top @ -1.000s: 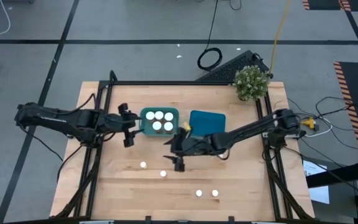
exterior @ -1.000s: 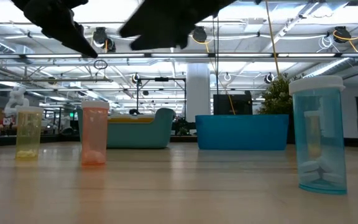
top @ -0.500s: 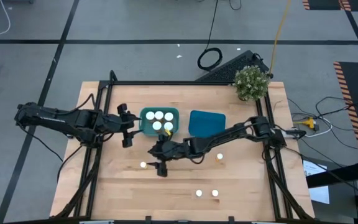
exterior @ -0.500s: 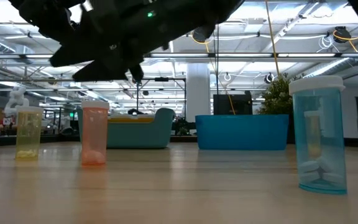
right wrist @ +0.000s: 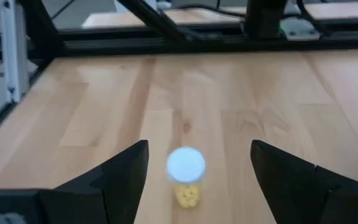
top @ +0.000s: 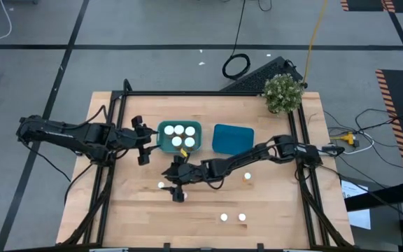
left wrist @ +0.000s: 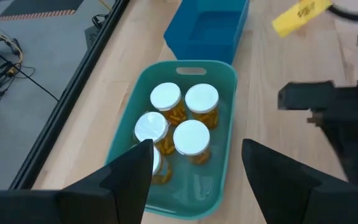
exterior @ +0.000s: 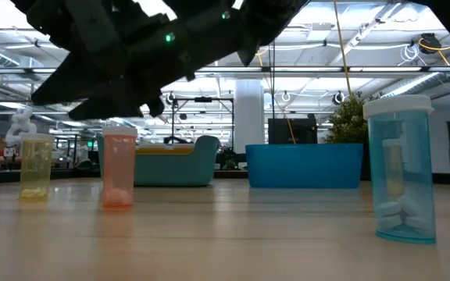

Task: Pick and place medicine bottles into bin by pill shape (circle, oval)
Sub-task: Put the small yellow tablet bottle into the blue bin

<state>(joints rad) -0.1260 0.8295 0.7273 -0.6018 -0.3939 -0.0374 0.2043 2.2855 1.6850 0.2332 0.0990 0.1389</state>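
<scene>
The right claw (top: 175, 183) reaches far across the bench (top: 271, 210) toward its left half, its fingers spread wide and holding nothing. In the right wrist view one yellow-pill bottle (right wrist: 186, 177) with a white cap stands upright on the wood between the two dark fingers (right wrist: 118, 180), apart from both. From above, that claw hangs over two white caps, one (top: 161, 185) just left of it and one (top: 179, 196) partly under its tip; which of them is the bottle in the wrist view is hard to say.

The left claw (top: 143, 141) waits just left of the teal bin (top: 164, 141), fingers also wide and empty. Its wrist view looks down into the bin, where five bottles stand upright and close together: two (left wrist: 166, 101) (left wrist: 202, 103) at the far end, two (left wrist: 151, 129) (left wrist: 191, 139) in the middle, and a fifth partly hidden behind a finger.

Right of the teal bin sits one blue bin (top: 233, 138), with no bottles showing in it. Loose on the bench are three more caps: one (top: 248, 177) beside the right arm's forearm, and a pair (top: 224, 217) (top: 242, 217) side by side near the front edge. That makes five loose bottles and five binned. A potted plant (top: 283, 93) stands at the far right corner.
</scene>
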